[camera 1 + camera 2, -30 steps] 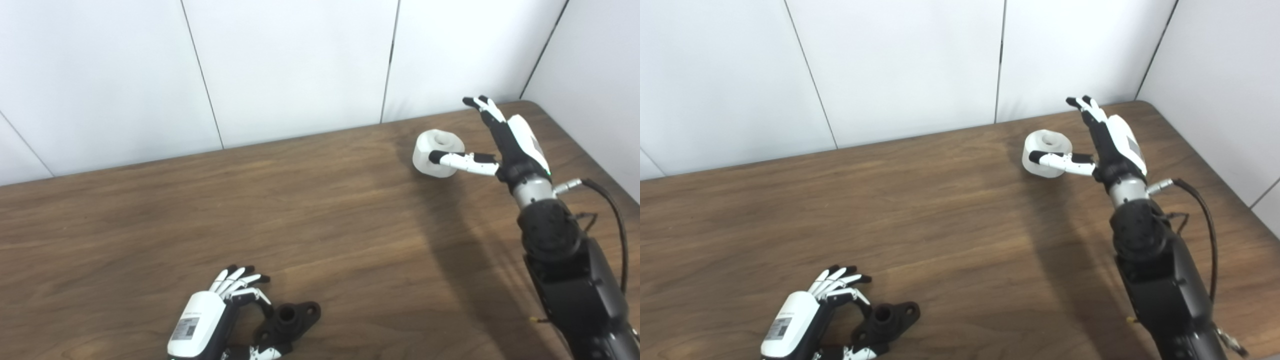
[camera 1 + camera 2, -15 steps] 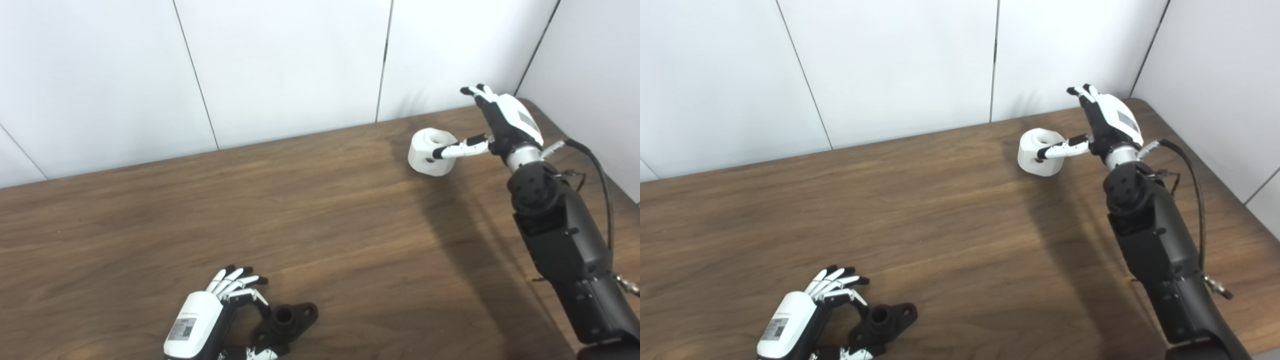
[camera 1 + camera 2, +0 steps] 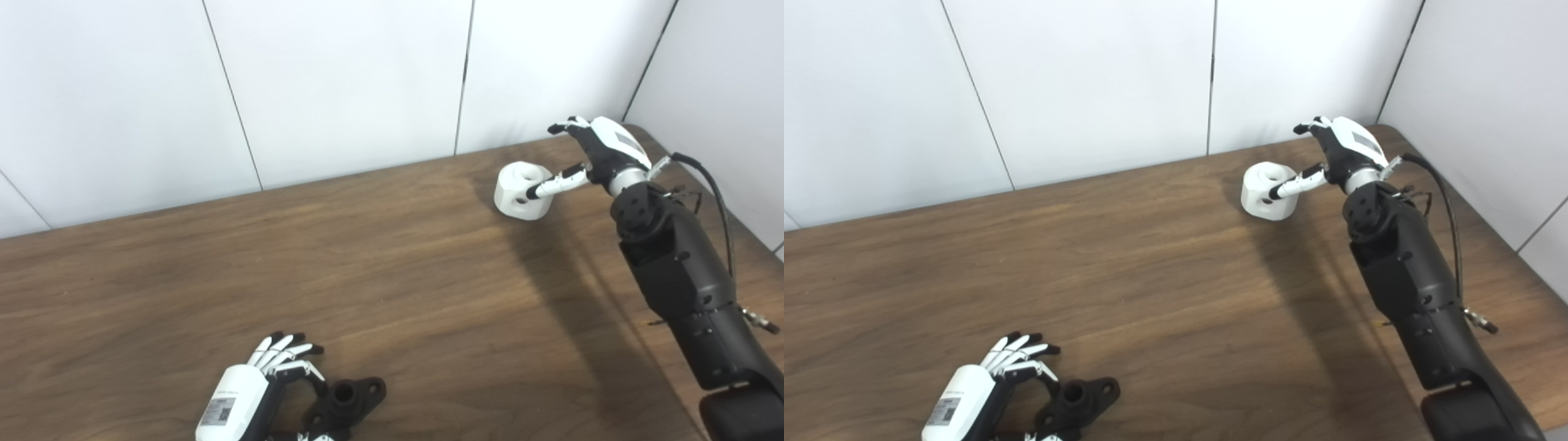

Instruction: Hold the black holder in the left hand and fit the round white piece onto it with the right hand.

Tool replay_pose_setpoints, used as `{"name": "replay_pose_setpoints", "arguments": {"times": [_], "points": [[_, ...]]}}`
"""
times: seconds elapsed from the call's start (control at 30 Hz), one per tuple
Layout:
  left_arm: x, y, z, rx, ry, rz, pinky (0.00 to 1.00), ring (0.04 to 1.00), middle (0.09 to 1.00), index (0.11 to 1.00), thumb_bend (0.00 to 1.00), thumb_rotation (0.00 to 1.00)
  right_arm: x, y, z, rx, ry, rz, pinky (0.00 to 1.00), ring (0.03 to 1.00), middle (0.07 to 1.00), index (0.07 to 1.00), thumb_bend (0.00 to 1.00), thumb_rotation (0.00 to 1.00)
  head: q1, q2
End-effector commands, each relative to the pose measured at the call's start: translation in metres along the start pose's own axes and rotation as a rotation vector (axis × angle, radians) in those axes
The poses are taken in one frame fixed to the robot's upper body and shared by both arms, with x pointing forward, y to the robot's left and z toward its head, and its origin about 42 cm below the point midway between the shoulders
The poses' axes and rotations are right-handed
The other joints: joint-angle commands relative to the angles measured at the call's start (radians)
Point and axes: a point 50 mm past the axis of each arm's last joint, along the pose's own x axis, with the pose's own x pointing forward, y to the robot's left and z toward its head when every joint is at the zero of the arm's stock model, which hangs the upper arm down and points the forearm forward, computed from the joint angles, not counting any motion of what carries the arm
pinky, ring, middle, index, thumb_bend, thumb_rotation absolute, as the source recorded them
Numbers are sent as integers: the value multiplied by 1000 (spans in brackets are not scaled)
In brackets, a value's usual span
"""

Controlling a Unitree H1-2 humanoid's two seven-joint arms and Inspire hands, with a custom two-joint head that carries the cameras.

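Note:
The black holder (image 3: 345, 401) lies flat on the table near the front edge, a short tube standing up from its flange. My left hand (image 3: 257, 392) is beside it on the left, thumb and index finger closed on it, the other fingers spread. The round white piece (image 3: 520, 190) sits at the far right of the table with a hole in its top and holes in its side. My right hand (image 3: 591, 153) is open just right of it, thumb stretched out across the piece's near side, the other fingers raised above and behind it.
The brown wooden table (image 3: 367, 269) ends at white wall panels behind and on the right. My dark right forearm (image 3: 680, 275) lies over the table's right side and casts a long shadow to its left.
The camera has shifted, moving the whole picture. My right hand has come down and forward beside the white piece, with the thumb now against its near side. The left hand stays beside the holder.

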Motion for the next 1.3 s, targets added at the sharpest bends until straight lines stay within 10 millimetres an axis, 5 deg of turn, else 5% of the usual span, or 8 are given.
{"name": "replay_pose_setpoints", "arguments": {"times": [0.0,1.27], "points": [[-20,-17,-21,45,103,-105,962,899,801,486,519,45,9,-27,12,-23,-31,-74,917,1000,961,829,922,275,-1,0],[-15,-8,-11,37,100,-75,915,881,786,485,519,44,21,-23,28,-99,-56,-14,879,982,898,726,856,257,4,10]]}}
